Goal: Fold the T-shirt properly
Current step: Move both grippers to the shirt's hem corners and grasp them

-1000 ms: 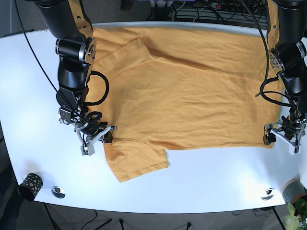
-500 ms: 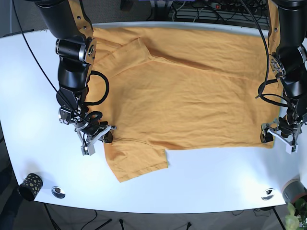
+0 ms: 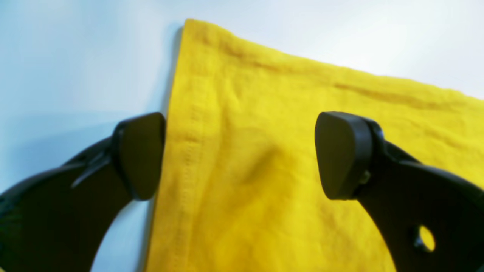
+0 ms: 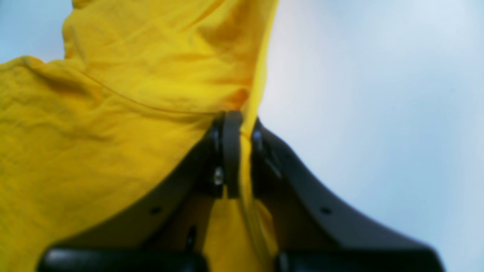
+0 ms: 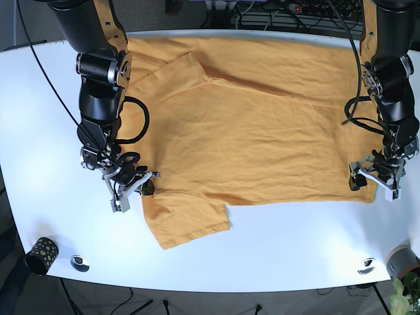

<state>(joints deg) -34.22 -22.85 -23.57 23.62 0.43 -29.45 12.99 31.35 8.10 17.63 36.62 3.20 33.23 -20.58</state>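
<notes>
The yellow-orange T-shirt (image 5: 249, 125), soft wrinkled cloth, lies spread on the smooth white table (image 5: 39, 111). At 8 o'clock the right pincer (image 4: 236, 151) is clamped on a bunched fold beside the sleeve. At 4 o'clock the left pincer (image 3: 240, 155) gapes wide, straddling the stitched hem corner.

Fingers (image 4: 231, 151) clamped on T-shirt (image 4: 94, 124)

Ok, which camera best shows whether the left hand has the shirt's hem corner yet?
The left wrist view: the left hand is open, straddling the T-shirt hem corner, one fingertip beside the hem. The base view shows it small at the hem; the right wrist view doesn't show it.
</notes>
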